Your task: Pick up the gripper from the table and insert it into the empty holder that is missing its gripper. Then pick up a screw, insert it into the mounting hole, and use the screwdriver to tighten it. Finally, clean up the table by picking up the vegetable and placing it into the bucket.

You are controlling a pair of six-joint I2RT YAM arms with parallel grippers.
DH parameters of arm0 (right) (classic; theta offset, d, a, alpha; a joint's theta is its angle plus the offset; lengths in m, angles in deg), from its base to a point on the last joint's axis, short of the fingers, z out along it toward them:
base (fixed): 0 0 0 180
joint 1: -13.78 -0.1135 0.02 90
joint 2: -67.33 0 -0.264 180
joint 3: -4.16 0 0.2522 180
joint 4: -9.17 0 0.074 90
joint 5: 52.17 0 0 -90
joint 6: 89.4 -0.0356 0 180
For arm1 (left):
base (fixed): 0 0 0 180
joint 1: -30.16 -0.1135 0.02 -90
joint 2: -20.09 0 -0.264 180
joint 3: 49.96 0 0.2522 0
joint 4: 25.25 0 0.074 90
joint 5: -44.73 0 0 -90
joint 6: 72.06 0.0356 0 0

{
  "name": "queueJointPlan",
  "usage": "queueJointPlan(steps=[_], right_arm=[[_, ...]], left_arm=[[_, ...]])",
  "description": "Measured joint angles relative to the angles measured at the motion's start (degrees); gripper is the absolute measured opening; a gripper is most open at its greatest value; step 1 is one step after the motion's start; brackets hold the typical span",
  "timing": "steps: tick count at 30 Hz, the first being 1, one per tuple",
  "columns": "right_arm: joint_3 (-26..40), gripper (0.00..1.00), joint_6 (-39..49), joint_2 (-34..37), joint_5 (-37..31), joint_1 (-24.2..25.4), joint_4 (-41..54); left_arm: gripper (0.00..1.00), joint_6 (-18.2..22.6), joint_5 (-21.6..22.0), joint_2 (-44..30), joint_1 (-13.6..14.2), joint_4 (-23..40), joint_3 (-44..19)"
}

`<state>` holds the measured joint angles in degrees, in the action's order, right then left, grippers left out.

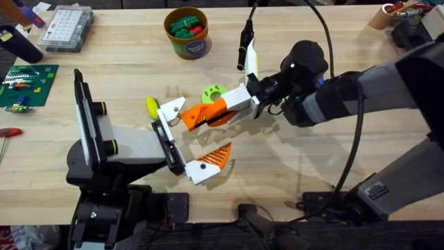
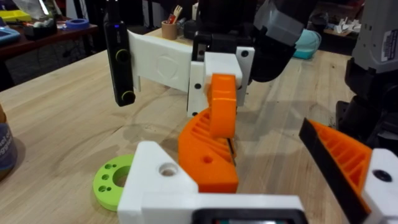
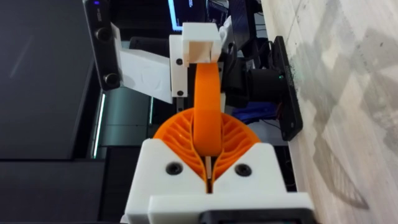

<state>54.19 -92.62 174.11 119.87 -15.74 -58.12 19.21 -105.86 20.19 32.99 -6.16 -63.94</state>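
My right gripper (image 1: 211, 116) (image 3: 206, 134) reaches in from the right and is shut on the smooth orange wedge of the gripper (image 1: 171, 107) (image 3: 205, 93). The gripper's end is at the holder, the white block (image 2: 155, 186) at the far end of the black bar fronting the grey-and-black body with yellow-green knobs on my left arm. Whether the gripper is seated there I cannot tell. My left gripper (image 1: 208, 139) stands open, its ribbed orange finger (image 1: 211, 161) (image 2: 345, 158) at the bar's near end. A small yellow vegetable (image 1: 151, 105) lies beside the white block. The bucket (image 1: 187, 31) stands at the back with green and red pieces inside.
A lime-green ring (image 1: 213, 92) (image 2: 115, 180) lies on the table just beyond the right gripper. A clear parts box (image 1: 66, 28) and a green board (image 1: 24, 83) are at the far left. A red-handled tool (image 1: 7, 132) lies at the left edge. A cup (image 1: 385, 14) stands back right.
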Motion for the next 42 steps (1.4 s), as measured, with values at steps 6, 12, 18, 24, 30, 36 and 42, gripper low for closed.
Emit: queueJointPlan(steps=[6,12,18,24,30,36,42], right_arm=[[0.0,0.015,-0.4,0.1,0.2,0.0,1.0],[0.0,0.015,-0.6,0.1,0.3,0.1,1.0],[0.0,0.015,-1.3,0.1,0.3,0.1,0.0],[-0.1,0.015,-3.7,0.2,0.3,0.1,-3.7],[-0.1,0.015,-5.3,0.2,0.5,0.1,-3.8],[-0.1,0.015,-5.6,-0.5,0.8,0.1,-3.8],[-0.1,0.015,-5.8,-1.1,1.0,0.1,-3.8]], left_arm=[[0.988,0.0,0.2,-0.1,0.0,0.3,-0.1],[0.988,0.0,0.2,-0.1,0.0,0.3,-0.1],[0.986,0.0,0.2,-0.1,0.0,0.3,-0.1],[0.986,0.0,0.1,-0.1,0.0,0.4,-0.1],[0.986,0.0,-0.1,-0.1,0.0,0.4,-0.1],[0.986,0.0,-0.1,-0.1,0.0,0.4,-0.1],[0.986,0.0,-0.1,-0.1,0.0,0.4,-0.1]])
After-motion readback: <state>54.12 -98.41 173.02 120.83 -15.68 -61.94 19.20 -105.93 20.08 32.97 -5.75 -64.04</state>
